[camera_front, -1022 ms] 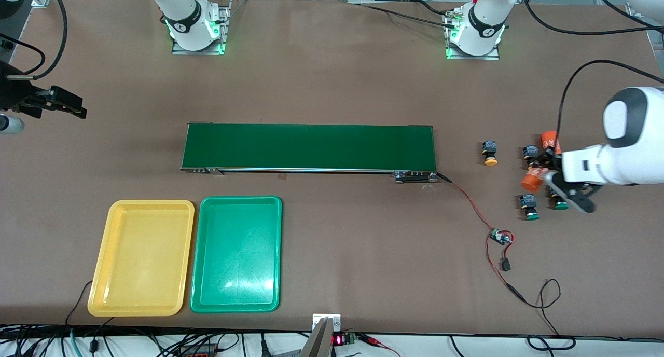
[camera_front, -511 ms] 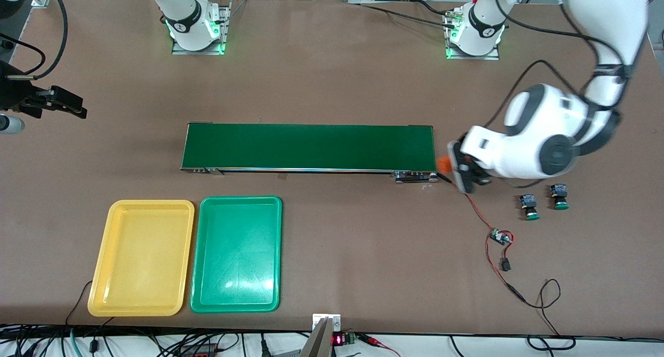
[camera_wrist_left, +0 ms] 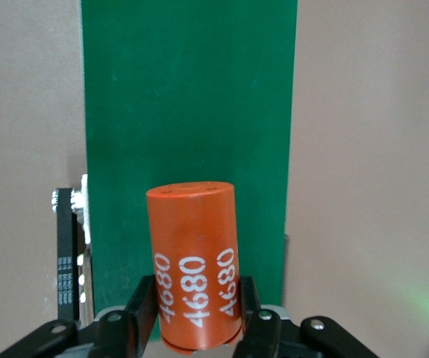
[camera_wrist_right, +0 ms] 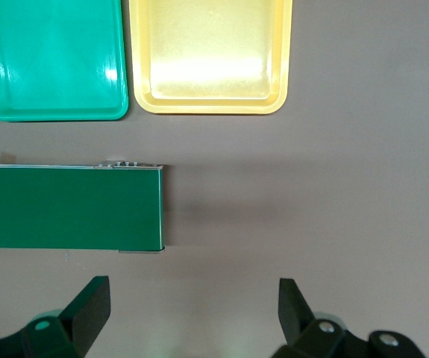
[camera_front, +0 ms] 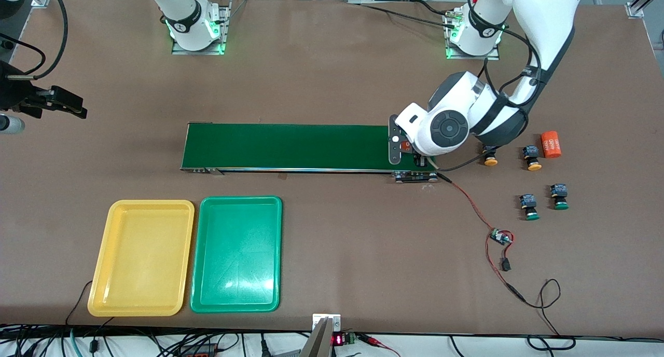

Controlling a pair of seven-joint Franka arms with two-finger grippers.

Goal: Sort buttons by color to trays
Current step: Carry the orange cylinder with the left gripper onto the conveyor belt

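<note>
Conveyor belt (camera_front: pixel 306 147) runs along the middle of the table, and the left gripper (camera_wrist_left: pixel 199 328) is over the end of it nearest the left arm's base, fingers (camera_wrist_left: pixel 143 309) clamped on an orange cylinder (camera_wrist_left: pixel 194 265) with white 4680 printed down its side. In the front view you only catch a sliver of orange (camera_front: pixel 406 146) under the wrist. So that's not a button it's carrying, just saying.

All four buttons are on the table past that end of the belt, toward the left arm's end. Two yellow-capped buttons (camera_front: pixel 532 157) lie in a row, one partly hidden under the arm (camera_front: pixel 489 158), with a second orange cylinder (camera_front: pixel 551 144) lying just beside them. Two green-capped buttons (camera_front: pixel 529 207) sit a bit nearer the front camera, the other one (camera_front: pixel 559 196) close beside it.

Yellow tray (camera_front: pixel 141 257) and green tray (camera_front: pixel 237 253) lie side by side, touching or nearly so, toward the right arm's end and nearer the front camera than the belt. Nothing in either.

Right gripper (camera_wrist_right: pixel 192 317) waits up high over bare table near the belt's other end, fingers spread wide with nothing between them.
</note>
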